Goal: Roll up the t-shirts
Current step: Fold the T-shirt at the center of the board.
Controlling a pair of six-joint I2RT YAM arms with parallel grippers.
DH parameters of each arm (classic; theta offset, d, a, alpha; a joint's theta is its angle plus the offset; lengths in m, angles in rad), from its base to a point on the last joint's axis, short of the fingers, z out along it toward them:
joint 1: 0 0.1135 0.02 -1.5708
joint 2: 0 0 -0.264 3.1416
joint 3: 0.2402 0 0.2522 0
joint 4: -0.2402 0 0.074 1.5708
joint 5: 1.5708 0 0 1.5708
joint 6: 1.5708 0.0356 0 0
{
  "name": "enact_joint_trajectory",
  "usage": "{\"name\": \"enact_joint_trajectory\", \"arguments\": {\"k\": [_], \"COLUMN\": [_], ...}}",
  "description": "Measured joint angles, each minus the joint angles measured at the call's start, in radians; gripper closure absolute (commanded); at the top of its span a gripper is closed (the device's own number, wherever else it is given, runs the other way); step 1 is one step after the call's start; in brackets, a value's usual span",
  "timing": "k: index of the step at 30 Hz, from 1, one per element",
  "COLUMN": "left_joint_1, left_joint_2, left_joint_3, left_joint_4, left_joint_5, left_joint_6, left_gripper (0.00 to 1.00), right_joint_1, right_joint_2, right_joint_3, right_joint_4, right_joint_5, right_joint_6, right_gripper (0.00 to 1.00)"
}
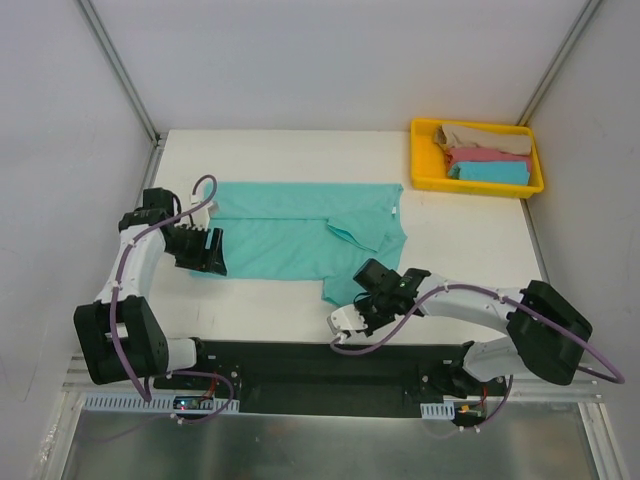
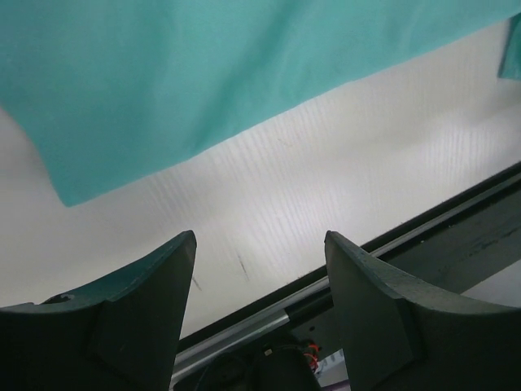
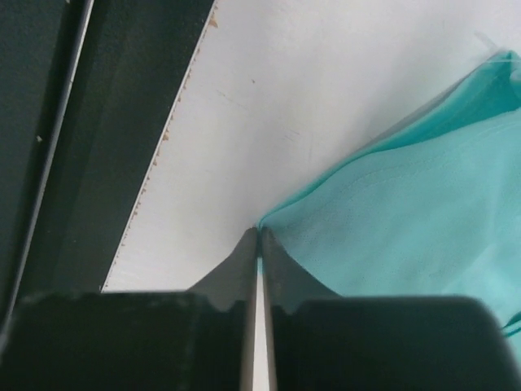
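Note:
A sea-green t-shirt (image 1: 290,225) lies spread flat across the white table, its right side folded over. My right gripper (image 1: 338,306) is at the shirt's near right corner. In the right wrist view its jaws (image 3: 260,233) are pressed together on the very tip of that sea-green corner (image 3: 407,204). My left gripper (image 1: 215,250) sits over the shirt's near left corner. Its fingers (image 2: 260,244) stand apart over bare table with nothing between them, just short of the cloth's edge (image 2: 163,81). Beige (image 1: 485,137), pink (image 1: 485,155) and blue (image 1: 490,172) t-shirts lie folded in the tray.
A yellow plastic tray (image 1: 420,182) stands at the far right corner of the table. A black rail (image 1: 300,362) carrying the arm bases runs along the near edge. White walls close in the table on the left, back and right.

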Motion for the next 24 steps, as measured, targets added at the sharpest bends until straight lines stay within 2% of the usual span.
{"name": "enact_joint_trajectory", "arguments": {"k": [5,13,17,24], "left_joint_1": [0.053,0.110,0.116,0.117], "left_joint_2": [0.048,0.154,0.218,0.333], "left_joint_3": [0.020,0.020,0.025,0.081], "left_joint_4": [0.011,0.027,0.047,0.076], "left_joint_5": [-0.066,-0.108,-0.124,-0.174], "left_joint_6": [0.002,-0.024,-0.037,-0.048], "left_gripper": [0.35,0.36,0.42,0.49], "right_joint_1": [-0.036,-0.129,-0.131,-0.143], "right_joint_2": [-0.001,-0.079,-0.098,-0.097], "right_joint_3": [0.030,0.124,0.137,0.137], "right_joint_4": [-0.051,-0.119,-0.127,-0.149], "right_joint_5": [0.006,-0.005,-0.016,-0.019], "right_joint_6": [0.046,0.264,0.332,0.345], "right_gripper": [0.99,0.99,0.99,0.99]}}
